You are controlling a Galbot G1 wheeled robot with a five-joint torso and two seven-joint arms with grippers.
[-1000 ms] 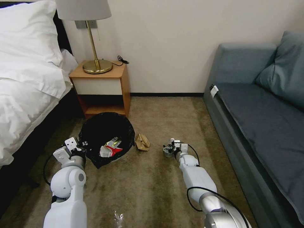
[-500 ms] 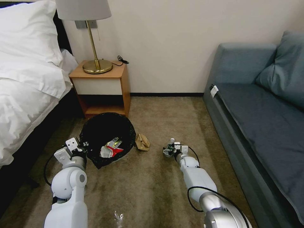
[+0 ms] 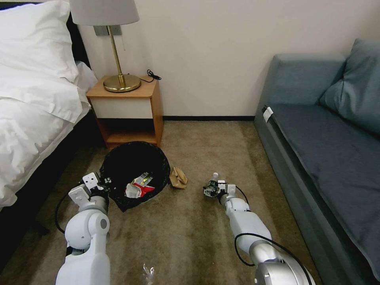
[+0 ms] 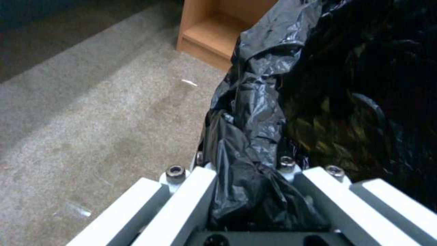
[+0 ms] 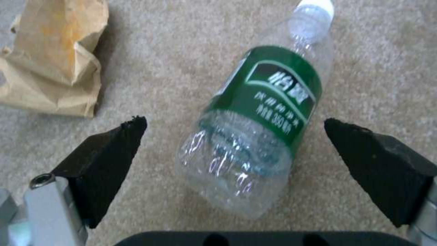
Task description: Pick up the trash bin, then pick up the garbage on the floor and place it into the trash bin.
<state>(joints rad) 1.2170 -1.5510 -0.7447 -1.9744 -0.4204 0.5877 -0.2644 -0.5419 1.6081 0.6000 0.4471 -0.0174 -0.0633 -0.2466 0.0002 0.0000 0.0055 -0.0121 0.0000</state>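
Note:
The trash bin (image 3: 132, 166), round with a black bag liner (image 4: 255, 112), stands on the carpet before the nightstand. My left gripper (image 3: 105, 183) is shut on its near-left rim, with bunched liner pinched between the fingers (image 4: 196, 201). Inside the bin lie a red-and-white carton (image 3: 136, 190) and a shiny gold wrapper (image 3: 143, 179). A tan paper wad (image 3: 178, 177) (image 5: 54, 61) lies on the floor just right of the bin. A clear bottle (image 3: 211, 186) (image 5: 255, 133) with a green label lies farther right. My right gripper (image 3: 215, 189) (image 5: 232, 121) is open, with one black pad (image 5: 109, 160) on each side of the bottle, not touching it.
A wooden nightstand (image 3: 126, 107) with a brass lamp (image 3: 118, 81) stands behind the bin. The bed (image 3: 31, 111) runs along the left and a blue-grey sofa (image 3: 324, 150) along the right. A small clear plastic scrap (image 3: 148, 272) lies on the carpet between my arms.
My right arm has drawn slightly back toward me, so more of the bottle's cap end shows ahead of the gripper. The left gripper and the bin have barely shifted.

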